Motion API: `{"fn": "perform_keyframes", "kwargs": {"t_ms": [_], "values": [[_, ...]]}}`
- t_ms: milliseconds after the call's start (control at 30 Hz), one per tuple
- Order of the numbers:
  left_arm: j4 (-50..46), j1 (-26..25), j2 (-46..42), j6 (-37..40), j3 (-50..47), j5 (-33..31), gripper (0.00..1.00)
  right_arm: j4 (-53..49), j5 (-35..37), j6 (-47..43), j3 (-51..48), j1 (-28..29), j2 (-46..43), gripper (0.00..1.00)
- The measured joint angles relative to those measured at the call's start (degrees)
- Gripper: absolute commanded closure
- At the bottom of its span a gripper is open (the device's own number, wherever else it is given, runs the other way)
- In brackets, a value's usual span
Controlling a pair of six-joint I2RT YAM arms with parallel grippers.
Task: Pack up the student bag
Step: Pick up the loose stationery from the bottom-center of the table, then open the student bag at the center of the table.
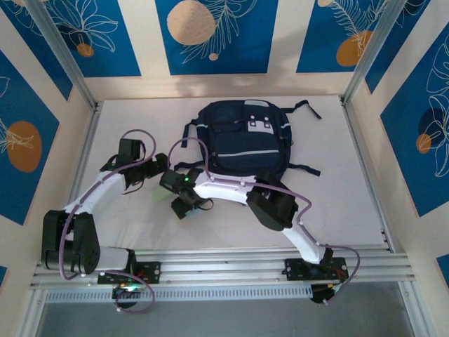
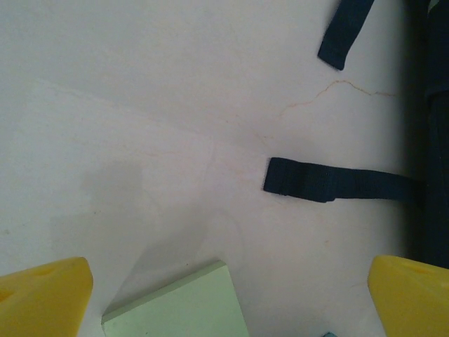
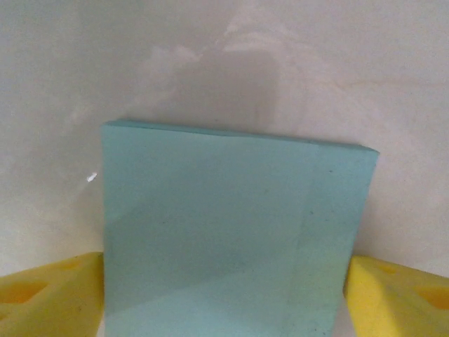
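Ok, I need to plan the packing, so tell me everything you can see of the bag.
The bag is a large dark navy fabric backpack lying flat on the white table, front up, top toward the far wall. Thin white stripes cross its front, a light grey patch sits near the top, and black straps splay at both sides.
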Motion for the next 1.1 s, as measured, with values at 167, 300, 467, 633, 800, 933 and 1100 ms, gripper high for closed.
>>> {"fn": "perform_keyframes", "kwargs": {"t_ms": [167,300,467,633,800,933,1100], "values": [[-0.02,0.17,-0.02,0.0,-0.02,0.0,0.0,0.42,-0.07,-0.11,-0.07,0.04,0.0,0.3],[-0.07,0.2,-0.04,0.04,-0.02,0.0,0.0,1.86,-0.26,-0.09,-1.33,0.02,-0.66,0.35],[-0.13,0.22,-0.04,0.24,0.15,0.85,0.0,2.69,-1.77,-0.02,-5.53,-1.27,-4.13,0.35],[-0.04,0.04,-0.09,0.48,0.63,3.39,0.0,3.58,-4.28,-0.13,-9.38,-4.13,-12.66,0.35],[-0.02,-2.69,-0.09,1.84,3.56,3.85,0.0,4.9,-5.9,-0.59,-13.2,-8.83,-27.02,0.34],[-0.2,-8.55,0.26,4.52,7.58,2.82,0.05,6.14,-6.71,-0.59,-17.77,-16.74,-37.73,0.34],[-1.25,-17.97,5.73,9.73,16.2,-0.09,0.12,6.86,-7.82,-0.37,-25.44,-30.05,-45.92,0.34]]}}
